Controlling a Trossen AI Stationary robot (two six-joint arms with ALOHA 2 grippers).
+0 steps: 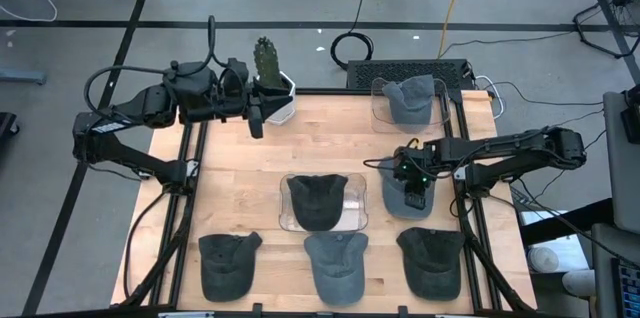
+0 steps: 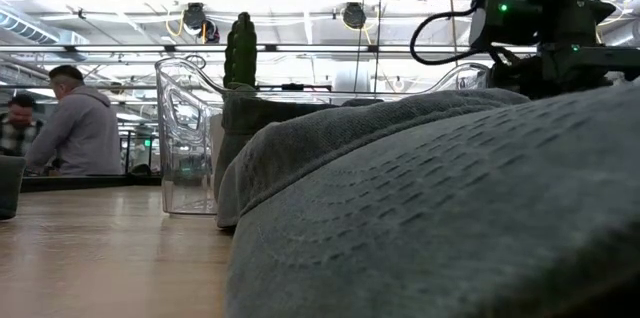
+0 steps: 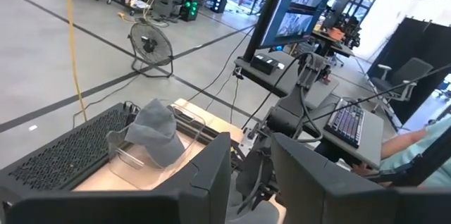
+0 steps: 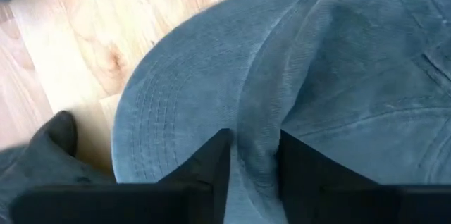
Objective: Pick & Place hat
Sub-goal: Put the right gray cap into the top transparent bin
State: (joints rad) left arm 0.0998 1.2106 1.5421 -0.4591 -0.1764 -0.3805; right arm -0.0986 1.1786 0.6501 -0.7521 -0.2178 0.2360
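On the wooden table point(image 1: 240, 158), two hats already sit in clear trays point(image 1: 350, 220) while three wait along the front edge. The right gripper point(image 4: 254, 155) pinches a fold of a blue-grey hat point(image 1: 397, 196) at right-centre, not yet lifted.

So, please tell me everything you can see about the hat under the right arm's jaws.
It is a blue-grey cap of soft, corduroy-like cloth with stitched rows on its curved brim and seams over the crown. It lies flat on the wooden table, at the right side, between the cap in the clear tray at the back and the dark cap in the front row. The right gripper is pressed down on it, jaws pinching a fold where brim meets crown.
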